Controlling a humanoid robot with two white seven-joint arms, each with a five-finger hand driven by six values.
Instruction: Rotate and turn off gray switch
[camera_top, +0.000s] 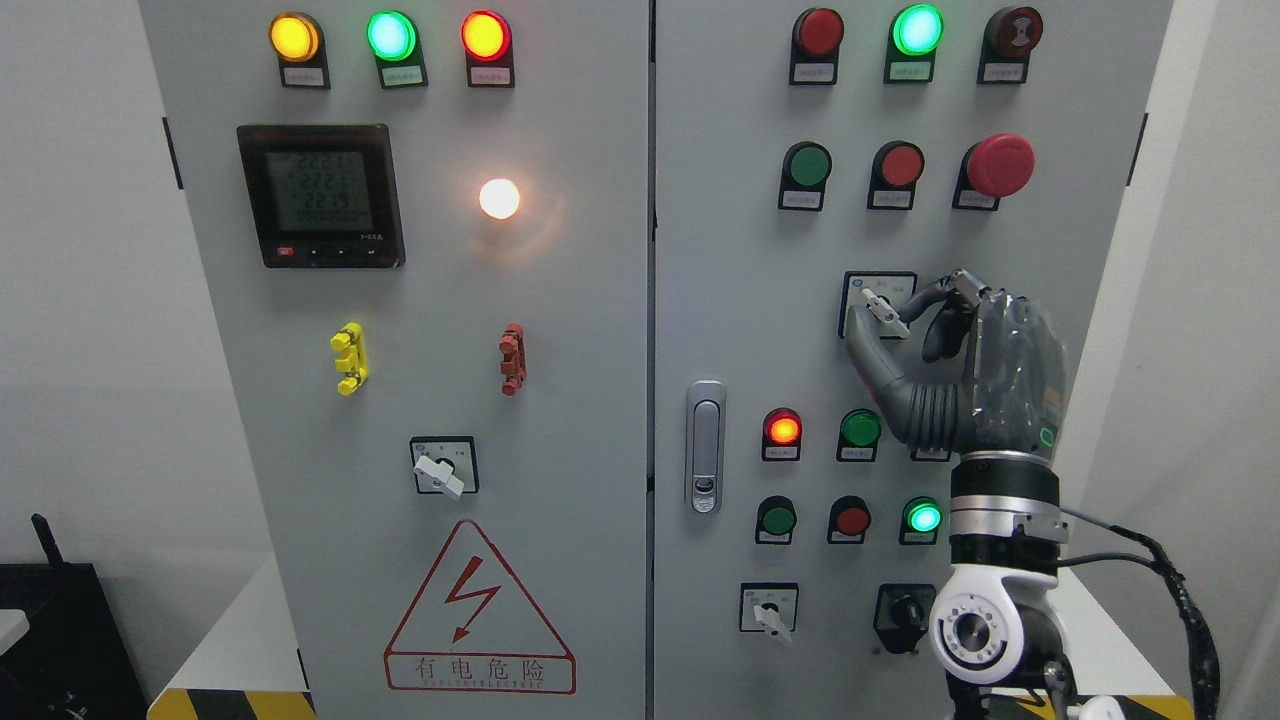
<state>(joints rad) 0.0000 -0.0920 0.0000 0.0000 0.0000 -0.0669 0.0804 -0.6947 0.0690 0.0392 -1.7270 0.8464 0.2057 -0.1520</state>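
Note:
The gray switch is a small pale knob on a square plate in the middle of the cabinet's right door, with its handle slanting down to the right. My right hand reaches up from the lower right. The thumb presses in from the lower left and the curled fingers come in from the right, pinching the knob. The hand hides part of the plate and a lamp behind the palm. My left arm does not show.
Lamps and push buttons surround the switch: a red mushroom button above, lit red and green lamps below. Two more rotary switches sit low on the door, beside my wrist. A door handle lies to the left.

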